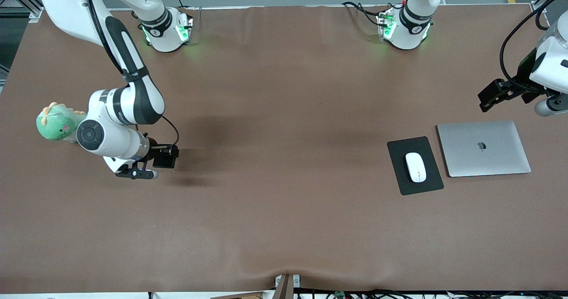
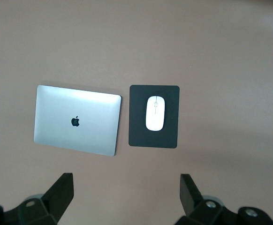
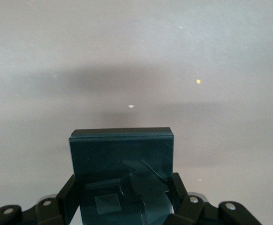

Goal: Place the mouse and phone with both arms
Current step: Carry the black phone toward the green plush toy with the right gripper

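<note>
The right pincer (image 3: 122, 197) is clamped on the small black rounded-corner slab of a phone (image 3: 121, 176), holding it by its sides above the brown table (image 1: 275, 228) toward the right arm's end, probably so it can be set down flat. A green plush toy (image 1: 55, 122) sits beside that arm. The left pincer (image 2: 125, 197) hangs wide open and empty near the left arm's end, apparently because the glossy white oval mouse (image 1: 415, 167) already lies on the flat black mouse pad (image 1: 429, 184) next to the closed silver laptop (image 1: 483, 148).
</note>
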`<state>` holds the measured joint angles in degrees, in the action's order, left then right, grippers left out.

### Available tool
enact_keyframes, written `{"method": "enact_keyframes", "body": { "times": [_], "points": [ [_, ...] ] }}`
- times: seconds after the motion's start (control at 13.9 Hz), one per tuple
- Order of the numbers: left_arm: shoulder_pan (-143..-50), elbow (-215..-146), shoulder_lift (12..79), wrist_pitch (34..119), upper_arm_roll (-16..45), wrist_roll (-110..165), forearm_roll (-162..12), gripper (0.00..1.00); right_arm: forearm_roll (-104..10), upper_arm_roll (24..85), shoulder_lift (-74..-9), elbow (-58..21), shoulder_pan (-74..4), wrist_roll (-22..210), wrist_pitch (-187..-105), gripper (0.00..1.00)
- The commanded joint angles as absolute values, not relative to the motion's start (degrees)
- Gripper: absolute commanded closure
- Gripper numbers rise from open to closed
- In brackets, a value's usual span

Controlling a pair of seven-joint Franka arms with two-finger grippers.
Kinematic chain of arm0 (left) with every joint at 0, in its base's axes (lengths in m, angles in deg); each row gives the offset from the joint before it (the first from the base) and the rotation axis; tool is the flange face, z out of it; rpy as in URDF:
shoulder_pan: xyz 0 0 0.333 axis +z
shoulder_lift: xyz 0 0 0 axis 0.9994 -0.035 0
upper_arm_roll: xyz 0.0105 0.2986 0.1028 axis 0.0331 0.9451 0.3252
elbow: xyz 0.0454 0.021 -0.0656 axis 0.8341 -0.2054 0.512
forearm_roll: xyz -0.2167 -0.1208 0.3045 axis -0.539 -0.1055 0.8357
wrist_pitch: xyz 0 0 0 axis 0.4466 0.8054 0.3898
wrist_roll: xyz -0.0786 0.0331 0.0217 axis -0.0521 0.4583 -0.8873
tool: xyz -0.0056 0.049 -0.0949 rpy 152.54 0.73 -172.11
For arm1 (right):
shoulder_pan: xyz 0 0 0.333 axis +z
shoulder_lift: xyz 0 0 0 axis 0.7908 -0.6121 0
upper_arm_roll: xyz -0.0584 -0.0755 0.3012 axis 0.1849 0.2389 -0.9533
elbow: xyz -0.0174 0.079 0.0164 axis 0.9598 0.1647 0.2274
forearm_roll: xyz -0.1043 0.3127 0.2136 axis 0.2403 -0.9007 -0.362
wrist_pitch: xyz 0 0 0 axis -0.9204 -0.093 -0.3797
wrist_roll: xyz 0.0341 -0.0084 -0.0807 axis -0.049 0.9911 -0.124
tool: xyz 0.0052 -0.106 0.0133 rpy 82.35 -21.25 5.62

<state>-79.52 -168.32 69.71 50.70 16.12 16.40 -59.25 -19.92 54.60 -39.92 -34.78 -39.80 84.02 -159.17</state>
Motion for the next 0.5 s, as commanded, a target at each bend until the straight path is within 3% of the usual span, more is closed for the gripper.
{"method": "enact_keyframes", "body": {
  "times": [0.0, 0.29, 0.43],
  "points": [
    [-79.29, -169.2, 71.29, 49.97, 16.08, 17.04, -60.47, 0.0, -18.62, 53.76, -35.25, -40.44, -42.94, 85.77, -160.47, 1.0],
    [-79.38, -169.2, 71.29, 49.97, 16.0, 17.21, -60.47, 0.0, -16.77, 53.85, -32.88, -44.84, -47.94, 91.11, -161.25, 1.0],
    [-79.47, -169.2, 71.72, 49.97, 15.82, 17.21, -60.56, 0.0, -16.77, 53.85, -32.26, -48.95, -51.01, 95.59, -165.54, 1.0]
  ]
}}
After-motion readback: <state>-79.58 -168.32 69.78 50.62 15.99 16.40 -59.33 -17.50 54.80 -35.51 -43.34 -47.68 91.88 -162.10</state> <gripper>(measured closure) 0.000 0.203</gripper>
